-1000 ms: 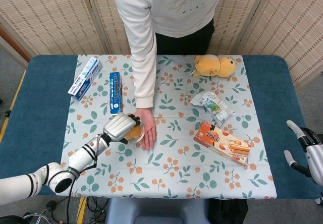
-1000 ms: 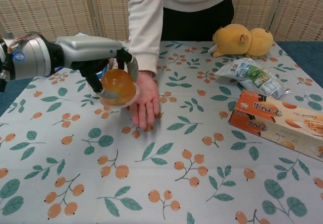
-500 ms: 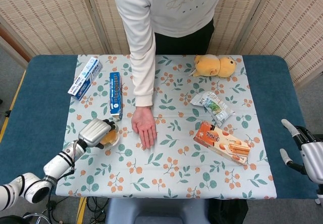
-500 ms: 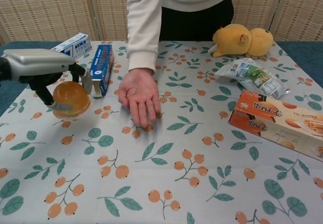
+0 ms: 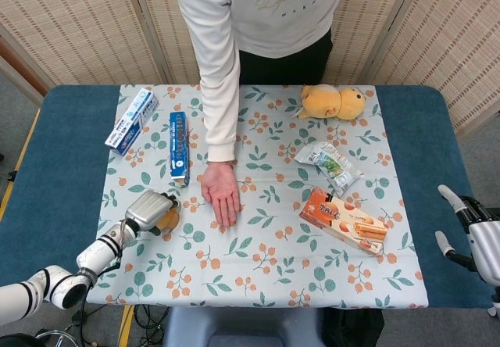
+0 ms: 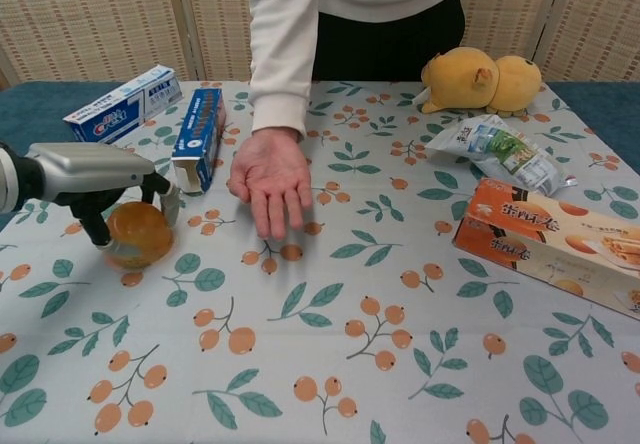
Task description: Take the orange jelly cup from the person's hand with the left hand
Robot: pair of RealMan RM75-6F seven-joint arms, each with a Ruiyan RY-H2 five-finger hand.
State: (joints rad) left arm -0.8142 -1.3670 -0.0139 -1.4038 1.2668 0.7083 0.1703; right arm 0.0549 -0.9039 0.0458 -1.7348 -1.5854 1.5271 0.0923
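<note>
In the head view, the left hand (image 5: 150,209) sits at lower left of the frame, its fingers opened around the orange jelly cup (image 5: 167,219) on the floral tabletop (image 5: 258,284). The person's hand (image 5: 221,193) lies open, palm up, at centre, apart from the cup. The right hand (image 5: 469,230) shows at the right edge over the blue cloth, fingers spread and holding nothing.

In the chest view, the left hand (image 6: 95,169) comes in from the left edge, its dark fingers (image 6: 97,229) open around the orange jelly cup (image 6: 138,234) at middle left. The person's hand (image 6: 270,176) rests palm up near centre, beside a blue box (image 6: 198,136). A snack box (image 6: 555,244) lies at right.
</note>
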